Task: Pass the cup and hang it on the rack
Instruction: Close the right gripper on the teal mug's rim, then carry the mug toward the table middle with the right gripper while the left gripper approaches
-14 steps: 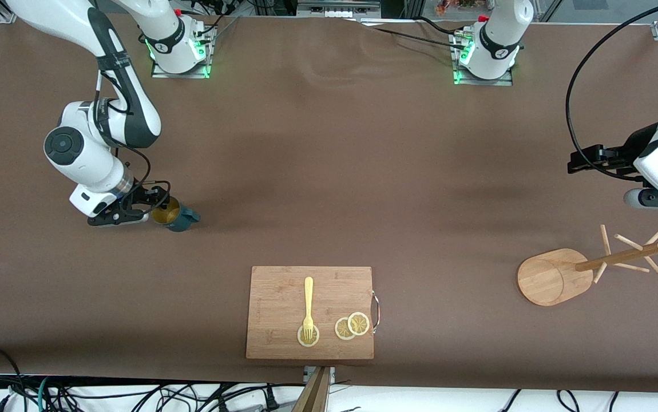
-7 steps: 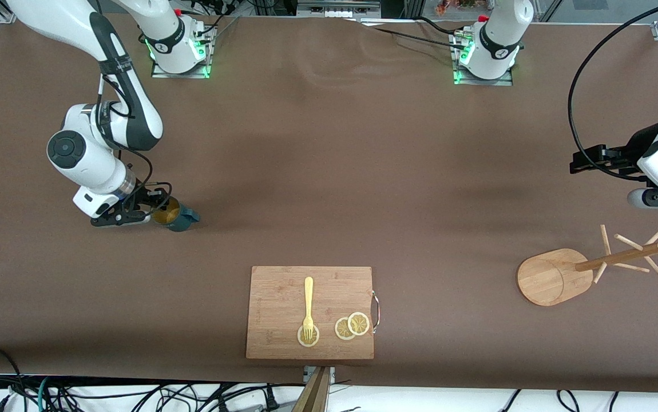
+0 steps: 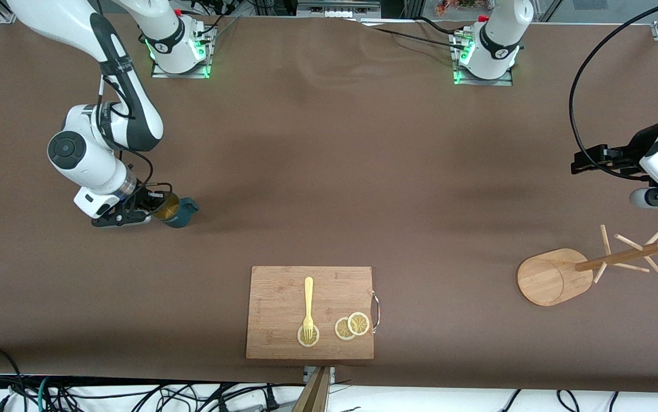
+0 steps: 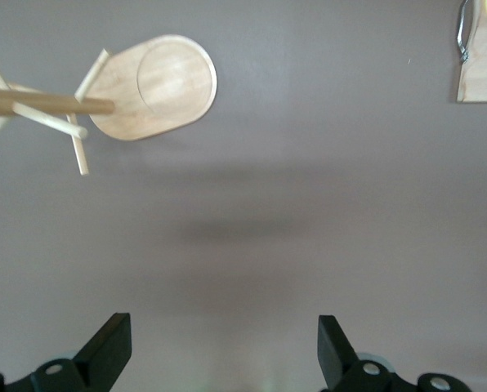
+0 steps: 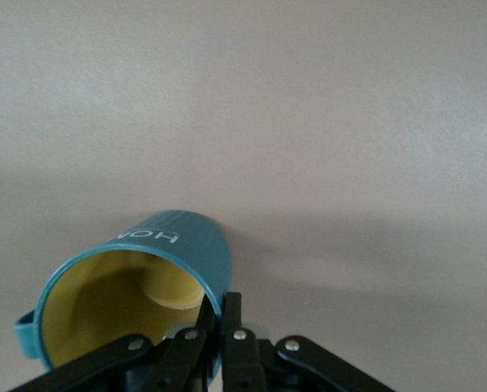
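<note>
- The front view looks down from high across the table (image 3: 329, 171), facing both robot bases.
- The left wrist view looks down from well above, sharing the rack (image 4: 149, 86) (image 3: 552, 277) with the front view.
- The right wrist view sits very close to the cup (image 5: 137, 290) (image 3: 177, 212), also seen from the front.

The cup (image 5: 174, 245) bears the partly visible letters "HON".
</note>
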Robot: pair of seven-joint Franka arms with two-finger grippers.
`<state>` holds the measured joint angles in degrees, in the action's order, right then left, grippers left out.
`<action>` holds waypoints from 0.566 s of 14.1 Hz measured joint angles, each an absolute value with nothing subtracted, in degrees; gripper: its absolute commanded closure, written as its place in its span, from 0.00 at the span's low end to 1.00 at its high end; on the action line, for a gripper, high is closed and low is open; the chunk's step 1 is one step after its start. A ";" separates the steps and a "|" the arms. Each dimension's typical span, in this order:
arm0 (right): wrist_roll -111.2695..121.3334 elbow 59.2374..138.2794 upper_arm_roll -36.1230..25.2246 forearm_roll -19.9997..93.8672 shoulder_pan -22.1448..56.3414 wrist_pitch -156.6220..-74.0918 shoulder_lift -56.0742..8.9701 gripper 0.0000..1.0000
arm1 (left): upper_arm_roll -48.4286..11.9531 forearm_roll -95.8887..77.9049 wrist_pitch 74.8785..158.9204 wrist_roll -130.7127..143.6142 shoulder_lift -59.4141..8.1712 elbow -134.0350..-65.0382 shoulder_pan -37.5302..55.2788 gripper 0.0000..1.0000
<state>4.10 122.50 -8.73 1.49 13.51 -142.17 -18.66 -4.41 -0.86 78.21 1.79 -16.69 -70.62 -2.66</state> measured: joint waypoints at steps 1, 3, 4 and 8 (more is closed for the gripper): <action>4.10 122.39 -8.71 1.49 13.55 -142.10 -18.69 1.00 | -4.40 -0.86 78.21 1.79 -16.68 -69.71 -2.67 0.00; 3.98 120.49 -7.75 2.63 13.56 -138.37 -18.80 1.00 | -4.40 -0.86 78.20 1.79 -16.69 -68.88 -2.67 0.00; 3.62 118.25 -6.65 4.60 13.63 -134.51 -18.82 1.00 | -4.40 -0.86 78.20 1.79 -16.70 -68.82 -2.67 0.00; -4.88 110.39 -4.12 6.69 17.66 -126.65 -18.90 1.00 | -4.42 -0.86 78.16 1.79 -17.32 -68.82 -2.64 0.00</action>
<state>-4.88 110.39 -4.12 6.69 17.66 -126.65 -18.90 -4.42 -0.86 78.16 1.79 -17.32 -68.82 -2.64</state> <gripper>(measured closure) 0.956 0.000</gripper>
